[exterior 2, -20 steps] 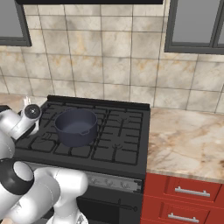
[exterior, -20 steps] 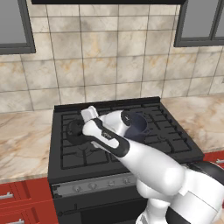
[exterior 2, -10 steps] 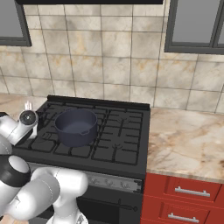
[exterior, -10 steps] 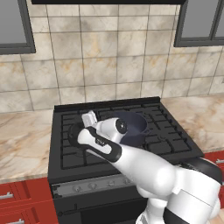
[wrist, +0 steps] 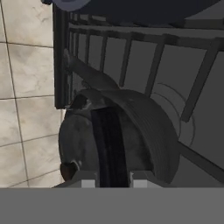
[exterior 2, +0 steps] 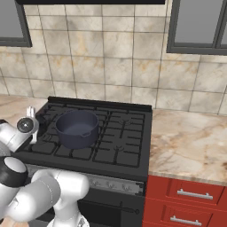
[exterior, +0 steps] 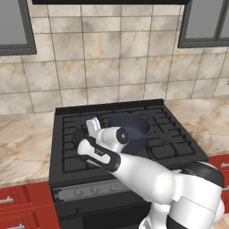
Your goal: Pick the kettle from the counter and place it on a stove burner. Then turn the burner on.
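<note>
Kitchen, gas range (exterior 2: 111, 133), tiled wall (exterior 2: 111, 57), probably domestic

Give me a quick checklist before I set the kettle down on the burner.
1. Grip: gripper shut on the kettle handle, which runs between the finger tips in the hand view. Ok.
2. Position: kettle over the stove's left grates, not the counter. Ok.
3. Centred on the left-front burner: arm hides it. Cannot tell.
4. Kettle touching the grate or hanging above it: cannot tell.
5. Clearance from the pot: pot sits beside the hand, gap unclear. Cannot tell.
6. Knobs on the front panel in view. Ok.
</note>
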